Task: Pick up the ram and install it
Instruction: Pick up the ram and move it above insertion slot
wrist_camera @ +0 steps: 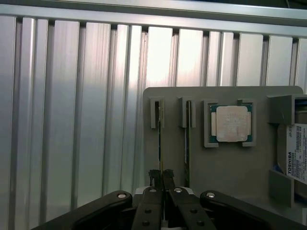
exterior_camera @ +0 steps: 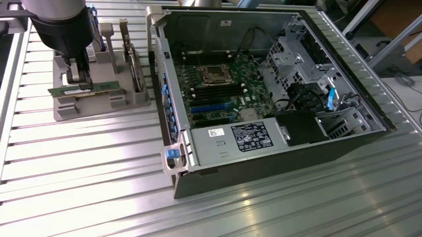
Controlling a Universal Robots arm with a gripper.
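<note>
A ribbed aluminium table (exterior_camera: 99, 163) carries a grey holder (exterior_camera: 132, 102), with an open computer case (exterior_camera: 264, 89) beside the holder. The gripper (wrist_camera: 160, 175) pinches the ram (exterior_camera: 72, 91), which is lifted out of the holder's slot.

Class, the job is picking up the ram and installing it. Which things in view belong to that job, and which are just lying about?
Belong to the job:
- gripper, shut on the ram
- grey holder the ram was lifted out of
- motherboard in the open computer case

Just lying about:
- second ram stick
- processor chip
- hard drive
</note>
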